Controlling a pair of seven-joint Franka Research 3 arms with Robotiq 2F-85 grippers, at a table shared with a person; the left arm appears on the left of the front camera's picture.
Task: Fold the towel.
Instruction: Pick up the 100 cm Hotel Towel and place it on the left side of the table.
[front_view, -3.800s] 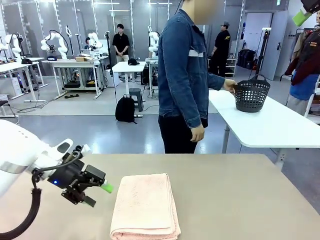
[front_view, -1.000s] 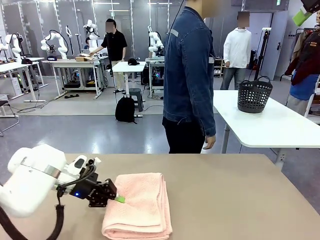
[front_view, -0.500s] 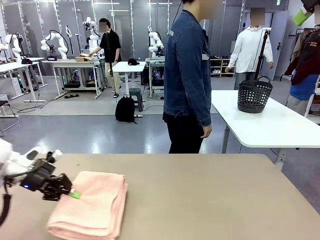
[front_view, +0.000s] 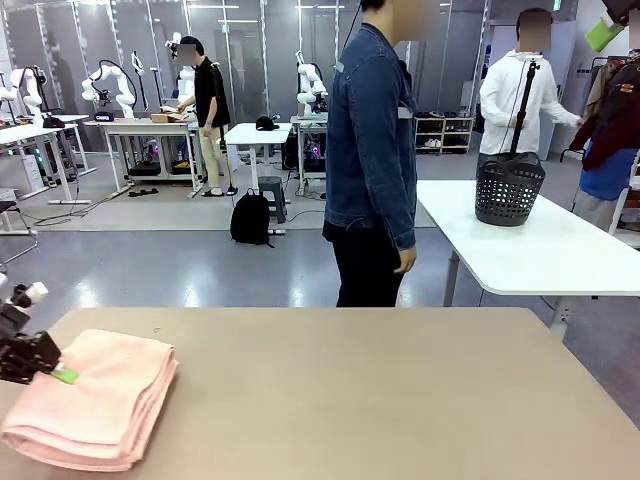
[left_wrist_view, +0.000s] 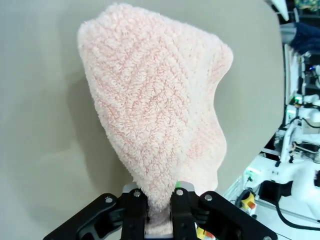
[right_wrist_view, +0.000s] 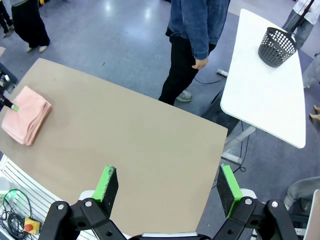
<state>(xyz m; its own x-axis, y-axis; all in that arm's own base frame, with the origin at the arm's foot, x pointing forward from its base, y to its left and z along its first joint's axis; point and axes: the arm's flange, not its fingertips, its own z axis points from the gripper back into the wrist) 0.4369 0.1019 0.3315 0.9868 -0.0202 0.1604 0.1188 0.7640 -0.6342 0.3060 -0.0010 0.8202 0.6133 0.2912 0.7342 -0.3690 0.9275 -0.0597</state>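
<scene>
Left gripper (left_wrist_view: 160, 200) clamped on the towel's (front_view: 95, 398) left edge, fingers narrow, terry bunched between the pads. Towel lies folded at the left end of the tan table (front_view: 400, 390). Right gripper (right_wrist_view: 167, 187) spread wide, high above the table, holding nothing. Person (front_view: 372, 150) in denim jacket stands at the far side; dark basket (front_view: 509, 188) on white table (front_view: 540, 250) beyond.

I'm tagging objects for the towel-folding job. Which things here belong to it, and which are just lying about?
Part of the job:
- towel, folded, on the tan table
- left gripper, shut on the towel's edge

Lying about:
- dark basket on the white table
- right gripper, open, high over the tan table
</scene>
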